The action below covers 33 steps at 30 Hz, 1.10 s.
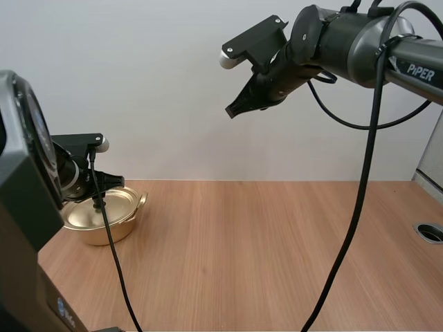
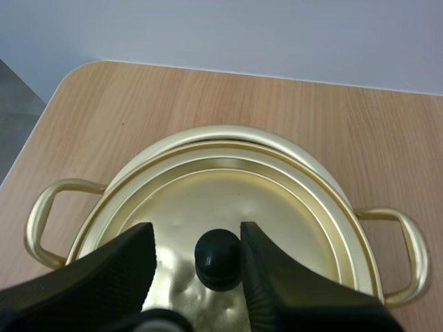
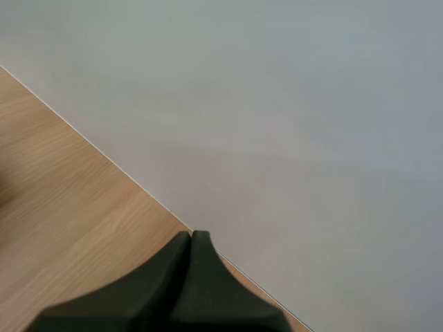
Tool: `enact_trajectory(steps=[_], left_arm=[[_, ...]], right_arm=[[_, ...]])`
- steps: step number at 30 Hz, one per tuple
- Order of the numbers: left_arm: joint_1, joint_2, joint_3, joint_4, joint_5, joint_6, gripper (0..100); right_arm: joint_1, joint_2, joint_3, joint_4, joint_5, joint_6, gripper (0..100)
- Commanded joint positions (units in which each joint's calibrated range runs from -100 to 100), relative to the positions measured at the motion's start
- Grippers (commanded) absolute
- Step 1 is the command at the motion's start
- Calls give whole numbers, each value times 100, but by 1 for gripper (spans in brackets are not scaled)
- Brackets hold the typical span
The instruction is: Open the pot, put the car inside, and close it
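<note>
Handling: pot (image 1: 86, 234) is thin gold-coloured metal — judged light, stiff, and slick on its polished faces. Lid (image 2: 277, 214) should lift with little force, but could slide or knock the rim if tipped. Best hold is the black knob (image 2: 218, 257) at lid centre; it is round and looks matte, so probably a surer grip than bare metal. The two loop handles (image 2: 41, 225) at the sides suit moving the body, which I judge is not needed for this step.

Look: shallow, round, lid on, concentric rings, slight dents near the knob.

Position: pot stands on the table (image 1: 277, 249) near its far left corner. Left gripper (image 2: 197, 235) hangs over the lid, fingers apart, one each side of the knob — not yet pinching. Right gripper (image 1: 235, 109) is high above the table, fingers pressed together, empty.
</note>
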State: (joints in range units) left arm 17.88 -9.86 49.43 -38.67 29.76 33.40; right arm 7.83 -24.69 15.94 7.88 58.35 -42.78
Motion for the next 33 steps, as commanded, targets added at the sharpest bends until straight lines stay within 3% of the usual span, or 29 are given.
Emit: enact_trajectory(steps=[1, 11, 13, 16, 17, 33], left_arm=[[-7, 74, -21, -96, 86, 30, 57], [-7, 413, -21, -244, 185, 99, 56], [-7, 413, -67, -244, 191, 99, 46], [-7, 413, -84, -330, 191, 99, 6], [-7, 413, -84, -356, 191, 113, 0], [-7, 399, -240, -690, 137, 402, 0]], right_arm=[[-3, 2, -11, 39, 1, -2, 0], [-3, 2, -11, 40, 52, -2, 0], [-3, 2, -11, 40, 52, -2, 0], [-3, 2, -11, 40, 52, -2, 0], [-3, 2, -11, 40, 52, -2, 0], [-3, 2, -11, 28, 50, -2, 0]])
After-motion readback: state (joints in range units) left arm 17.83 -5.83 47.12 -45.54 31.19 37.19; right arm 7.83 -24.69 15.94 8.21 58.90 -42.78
